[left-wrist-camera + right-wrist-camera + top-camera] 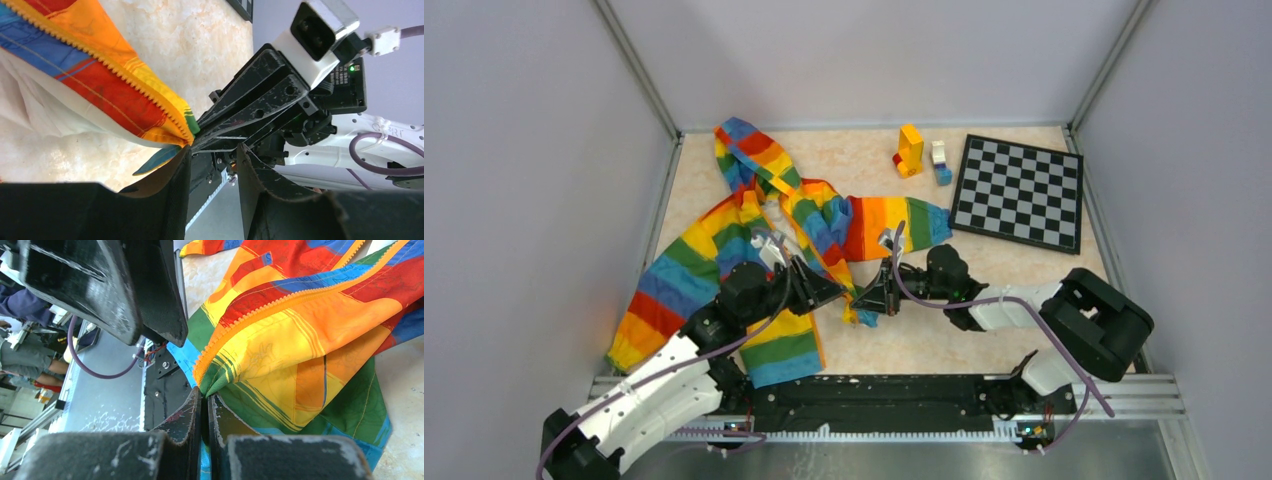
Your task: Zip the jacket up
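The rainbow-striped jacket [714,255] lies spread on the bench [924,345] with its hood toward the far wall and its front unzipped. The right gripper [205,396] is clamped on the lower corner of one front panel, where the orange zipper teeth [260,310] end. The left gripper [212,167] faces it just beside that corner, jaws apart and holding nothing.
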### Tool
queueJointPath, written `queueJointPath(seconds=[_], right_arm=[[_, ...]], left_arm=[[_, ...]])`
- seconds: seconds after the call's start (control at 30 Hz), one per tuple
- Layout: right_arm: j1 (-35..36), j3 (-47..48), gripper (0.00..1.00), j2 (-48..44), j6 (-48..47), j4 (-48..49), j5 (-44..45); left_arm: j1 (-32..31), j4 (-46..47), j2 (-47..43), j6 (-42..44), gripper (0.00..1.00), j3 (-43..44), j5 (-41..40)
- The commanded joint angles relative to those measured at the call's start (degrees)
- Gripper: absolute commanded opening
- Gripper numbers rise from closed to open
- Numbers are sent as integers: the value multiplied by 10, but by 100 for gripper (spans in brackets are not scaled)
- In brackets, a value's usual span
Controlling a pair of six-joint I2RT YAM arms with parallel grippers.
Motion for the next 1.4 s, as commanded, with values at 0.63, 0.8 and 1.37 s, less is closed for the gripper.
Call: queueJointPath(seconds=[0.63, 0.8, 1.37], right_arm=[[7, 16, 0, -12, -10, 34, -14], [6, 19, 0, -13, -9, 29, -16], [178, 138, 69, -181, -80, -561, 518]], left_arm=[[-2, 108, 67, -4, 35, -27, 15], [-1, 114, 83, 14, 28, -25, 10], [-1, 85, 77, 36, 0, -3, 3]])
